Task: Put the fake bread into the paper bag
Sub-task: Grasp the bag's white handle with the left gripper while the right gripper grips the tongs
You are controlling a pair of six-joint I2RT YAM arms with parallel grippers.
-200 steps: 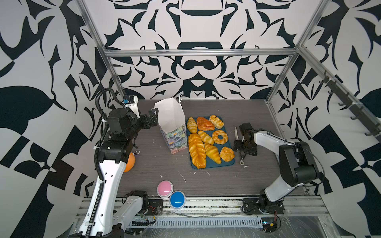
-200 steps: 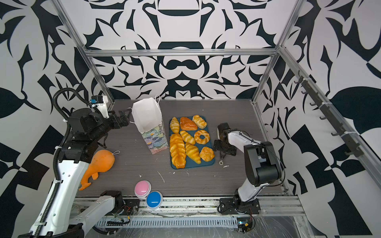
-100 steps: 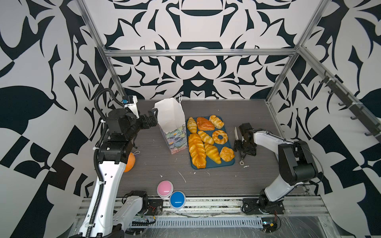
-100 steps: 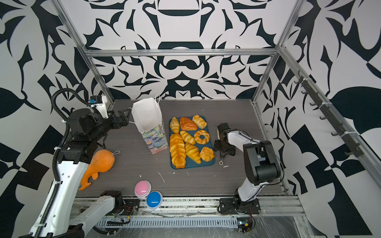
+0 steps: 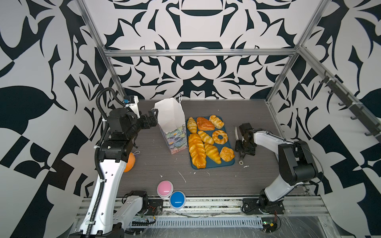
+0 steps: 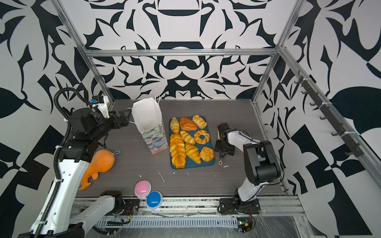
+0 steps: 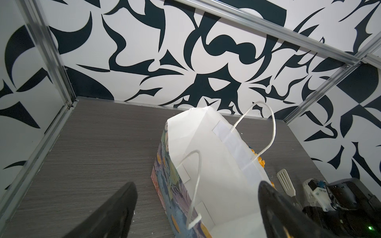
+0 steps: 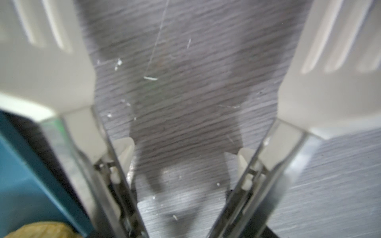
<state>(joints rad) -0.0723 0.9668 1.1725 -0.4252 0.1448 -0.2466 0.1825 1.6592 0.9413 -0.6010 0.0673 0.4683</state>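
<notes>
White arms, black joints (corrugated cable).

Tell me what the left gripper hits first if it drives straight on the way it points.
Probably the bag: the open left gripper points at its near top rim, with the near handle between its fingers. Depth is unclear.

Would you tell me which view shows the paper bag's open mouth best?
The left wrist view: the paper bag is close, mouth and both handles clear. Both top views show it small, upright. The right wrist view misses it.
</notes>
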